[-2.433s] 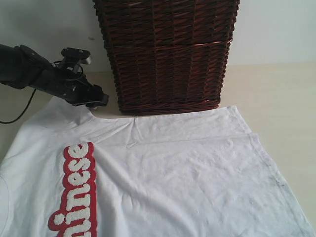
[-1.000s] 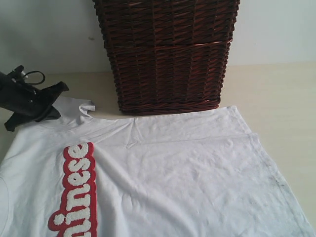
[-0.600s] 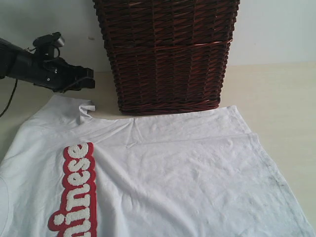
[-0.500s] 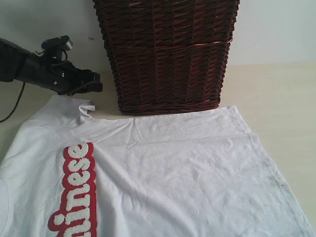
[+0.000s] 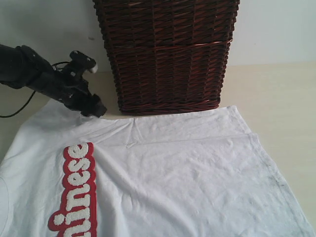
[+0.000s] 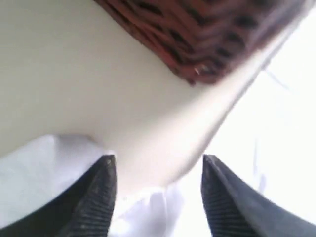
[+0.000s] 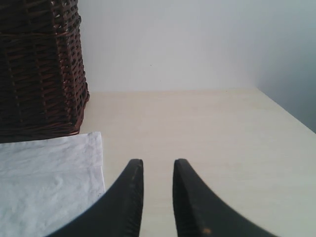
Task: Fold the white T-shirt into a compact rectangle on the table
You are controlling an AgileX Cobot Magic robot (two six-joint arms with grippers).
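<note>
Exterior view: pale cream table (image 5: 276,94) against a plain white wall (image 5: 276,29), with a dark brown wicker basket (image 5: 168,54) upright at the far middle. Spread over the near table, the white T-shirt (image 5: 187,173), soft and lightly creased, with a red band (image 5: 79,187) of puffy white letters at near left. Down at its far-left sleeve corner, the black left gripper (image 5: 95,109), just left of the basket. Bare table right of the shirt.

Left wrist view: left gripper (image 6: 158,159) spread wide, ribbed fingers (image 6: 96,202) either side of a white fold, not pinching it; contact with the cloth impossible to tell. Woven basket base close ahead.

Right wrist view: right gripper (image 7: 155,162) parted by a slim gap, nothing between, over bare table just right of the shirt's straight edge. Open room to the right and far side.
</note>
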